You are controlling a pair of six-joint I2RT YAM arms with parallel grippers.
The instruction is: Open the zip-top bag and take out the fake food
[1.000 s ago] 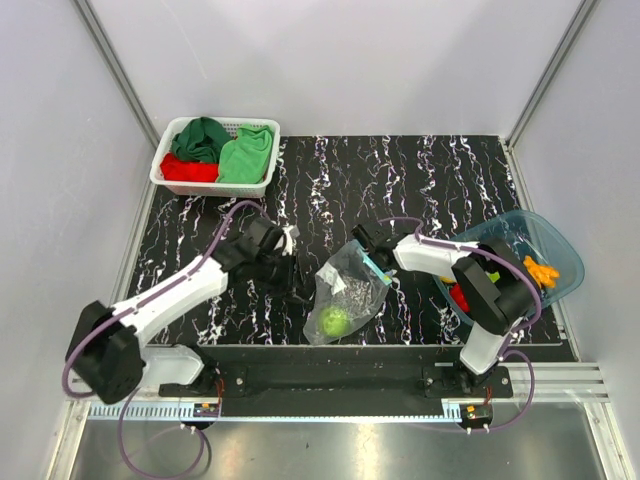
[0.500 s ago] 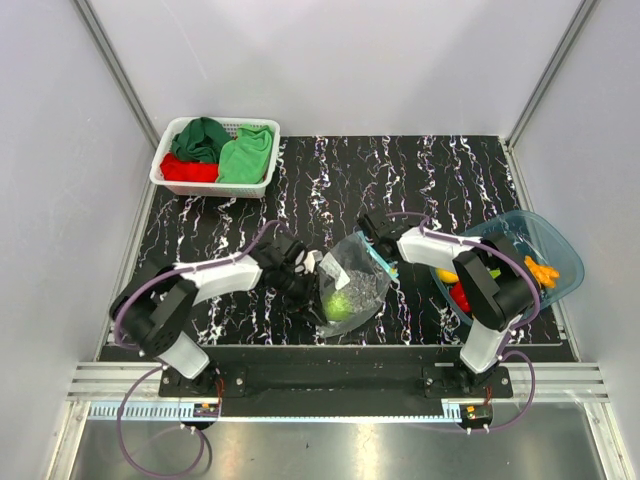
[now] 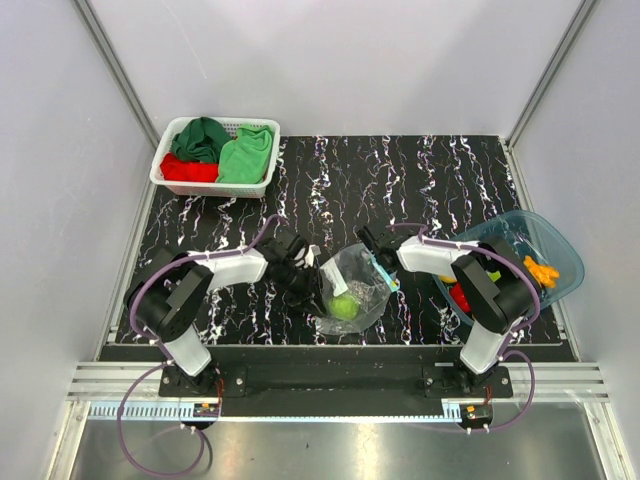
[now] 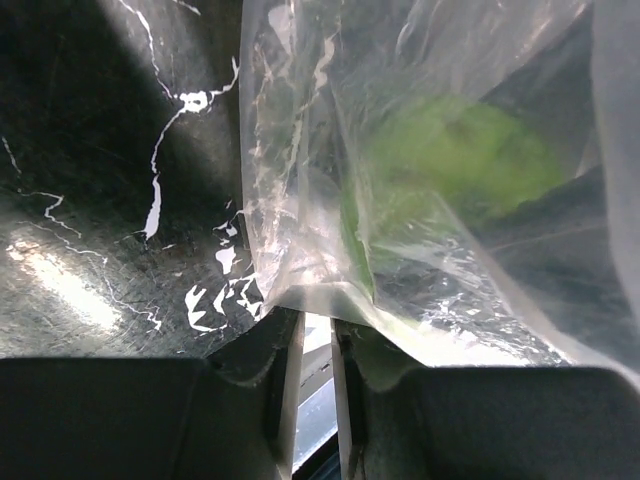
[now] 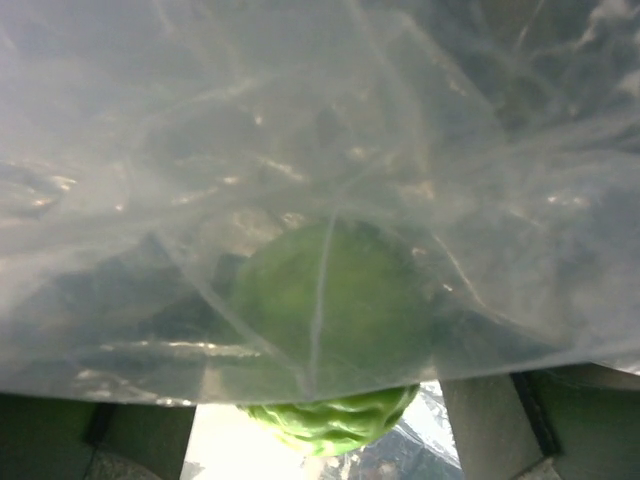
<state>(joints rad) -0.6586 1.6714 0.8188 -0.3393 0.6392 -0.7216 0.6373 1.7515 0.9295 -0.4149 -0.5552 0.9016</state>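
You have one bag (image 3: 362,280) at centre frame, with one green piece (image 3: 345,307) inside. Your left gripper (image 3: 312,272) is pinched almost closed on its left edge. Your right gripper (image 3: 379,262), at the blue strip, stands wide with film draped across it. One tub (image 3: 560,250) at the right holds more pieces, too hidden to count.

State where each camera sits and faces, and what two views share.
Top external: above and behind the arms, looking down on the table; both arms show, left gripper and right gripper at the zip-top bag.
Left wrist: on the left arm, facing the bag's side; own fingers at bottom.
Right wrist: on the right arm, against the bag; own fingers in bottom corners.
Shared: both wrist views see the green fake food through plastic.
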